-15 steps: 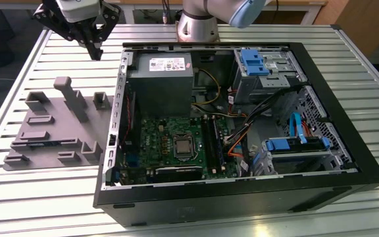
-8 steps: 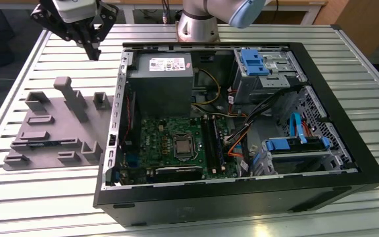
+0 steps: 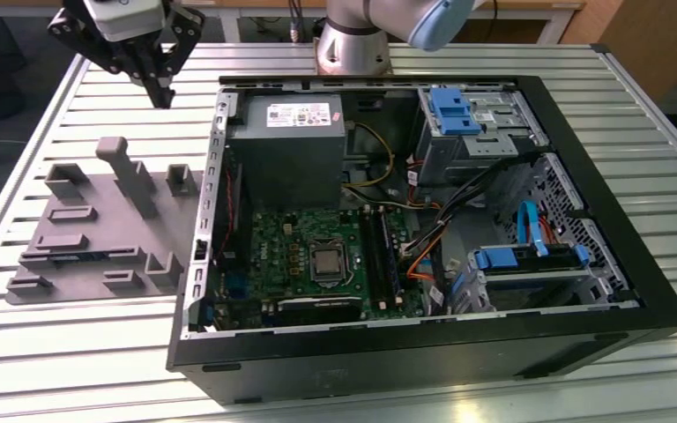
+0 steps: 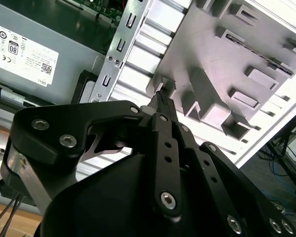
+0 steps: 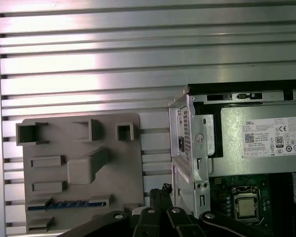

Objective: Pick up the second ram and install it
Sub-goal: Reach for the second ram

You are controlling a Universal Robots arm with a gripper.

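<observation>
In the exterior view the gripper [image 3: 161,95] hangs over the far part of the slatted aluminium table [image 3: 80,352], toward the exterior view's left. Its fingers are drawn together to a point with nothing between them. Nearer than the gripper, a grey holder plate [image 3: 103,238] with raised blocks lies on the table. It sits just to the exterior view's left of the open computer case [image 3: 433,352]. Inside the case are the grey power supply [image 3: 286,145] at the far side and the green motherboard [image 3: 303,256] nearer. The motherboard carries the CPU socket [image 3: 327,262], and the black memory slots [image 3: 376,256] lie just to that socket's right in this view. I cannot tell whether a stick already sits in those slots.

In the second wrist view the gripper [image 4: 163,95] is closed and empty. Its tip is lined up with an edge of the grey holder plate [image 4: 227,64], with the power supply [image 4: 19,49] off to one side.

In the first wrist view the second ram [image 5: 69,204] shows as a bluish strip, edge-up in a long slot of the holder plate [image 5: 79,148]. The gripper [image 5: 160,190] sits over the gap between the plate and the case wall, high above the table and well away from the ram. The power supply [image 5: 261,143] and CPU socket [image 5: 245,207] lie inside the case.
</observation>
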